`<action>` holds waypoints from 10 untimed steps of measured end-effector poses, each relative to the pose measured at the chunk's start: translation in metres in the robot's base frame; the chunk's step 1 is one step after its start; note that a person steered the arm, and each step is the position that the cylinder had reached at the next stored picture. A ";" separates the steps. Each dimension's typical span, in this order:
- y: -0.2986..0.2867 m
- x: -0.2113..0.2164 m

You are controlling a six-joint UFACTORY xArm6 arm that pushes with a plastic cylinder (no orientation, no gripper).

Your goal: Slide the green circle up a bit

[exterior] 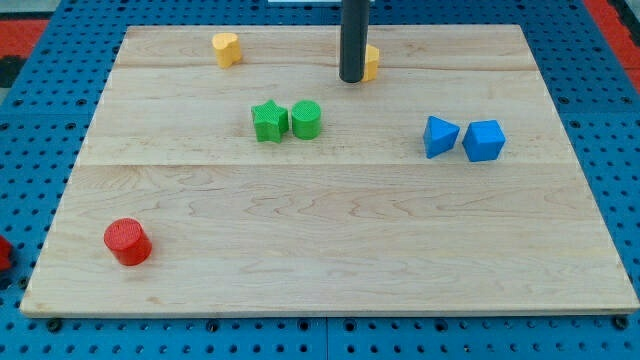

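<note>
A pale wooden board (330,250) lies on a blue pegboard. My tip (352,79) holds nothing; it is a bare rod resting near the view's top, just beside a yellow block (371,62) it partly hides. The green circle (306,120) sits below it and slightly to the view's left, just right of the green star (269,121). To push the circle upward, the tip probably needs to get round to its lower side first, since it now stands on the wrong side.
</note>
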State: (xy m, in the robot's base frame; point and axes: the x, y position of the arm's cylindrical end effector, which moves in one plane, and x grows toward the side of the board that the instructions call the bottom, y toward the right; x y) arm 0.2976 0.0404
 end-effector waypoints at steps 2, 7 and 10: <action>0.017 0.012; -0.133 0.164; -0.067 0.111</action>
State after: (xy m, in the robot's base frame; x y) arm 0.4086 -0.0268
